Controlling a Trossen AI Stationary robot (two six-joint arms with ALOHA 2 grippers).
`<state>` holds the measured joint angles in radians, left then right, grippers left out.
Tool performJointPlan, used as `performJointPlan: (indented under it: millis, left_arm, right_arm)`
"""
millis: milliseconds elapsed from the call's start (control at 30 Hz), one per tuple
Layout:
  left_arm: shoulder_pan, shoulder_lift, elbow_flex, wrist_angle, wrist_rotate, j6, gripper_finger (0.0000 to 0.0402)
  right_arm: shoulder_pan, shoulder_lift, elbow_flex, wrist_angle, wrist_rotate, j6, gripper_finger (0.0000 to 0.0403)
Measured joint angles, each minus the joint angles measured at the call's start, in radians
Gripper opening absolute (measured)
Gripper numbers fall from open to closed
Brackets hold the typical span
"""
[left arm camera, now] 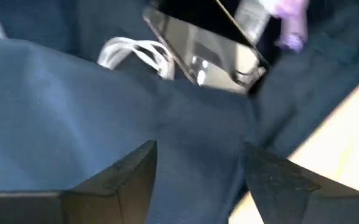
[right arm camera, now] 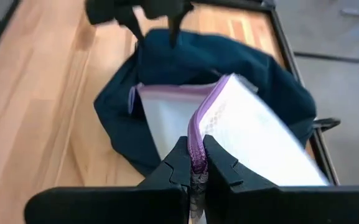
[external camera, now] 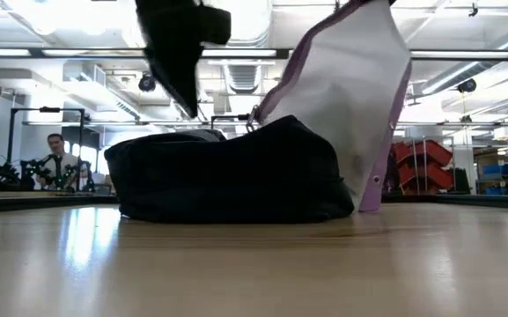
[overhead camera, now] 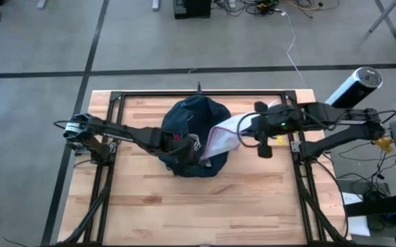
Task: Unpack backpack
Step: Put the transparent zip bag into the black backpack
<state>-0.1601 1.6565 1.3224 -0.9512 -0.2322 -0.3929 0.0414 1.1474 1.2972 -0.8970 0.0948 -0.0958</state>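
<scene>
Nearest in the low view lies the bare wooden table (external camera: 254,264); farther back, about mid-table, sits the backpack (external camera: 231,176), slumped flat and low. From above it reads as a rounded dark mass slightly nearer the table's far edge than its near one, and its long axis is hard to call. It seems a little longer from the far edge toward the near one, and its mouth opens toward the right arm's side.

The right end effector (right arm camera: 193,163) is clamped on the purple edge of a clear zip pouch (right arm camera: 254,140), its fingers (right arm camera: 178,163) pressed together on the seam. The pouch is held up and tilted, its lower end still at the bag's opening and its upper end toward the right arm. My judgement is that it is gripped by the stiff edge because that gives firm purchase and lets the pouch slide out along its own length.

The left end effector (left arm camera: 198,168) hovers at the backpack's left side, fingers spread apart with dark fabric between and beneath them. It is probably placed to pin or steady the soft bag so it does not drag along with the pouch, though I cannot tell whether it presses down. Just beyond its fingers, inside the opening, show a white cable (left arm camera: 135,55) and a flat, shiny item (left arm camera: 207,53).
</scene>
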Motion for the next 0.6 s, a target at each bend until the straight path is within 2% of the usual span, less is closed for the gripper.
performJointPlan:
  millis: [100, 167, 333, 600]
  left_arm:
    - [-0.057, -0.001, -0.002, 0.01, 0.006, 0.088, 0.0244]
    - [-0.094, 0.002, -0.013, 0.044, -0.036, 0.173, 0.0246]
    - [-0.128, 0.039, -0.059, 0.129, -0.301, 0.291, 0.0244]
    - [-0.12, 0.097, -0.103, 0.173, -0.307, 0.355, 0.0225]
  right_arm:
    - [-0.001, 0.02, 0.0, -0.002, 0.001, -0.011, 0.0]
    - [-0.006, 0.033, 0.0, -0.001, 0.002, -0.025, 0.0]
    - [-0.007, 0.041, 0.0, 0.007, 0.01, -0.026, 0.0]
    - [-0.008, -0.007, 0.0, 0.012, 0.01, 0.013, 0.0]
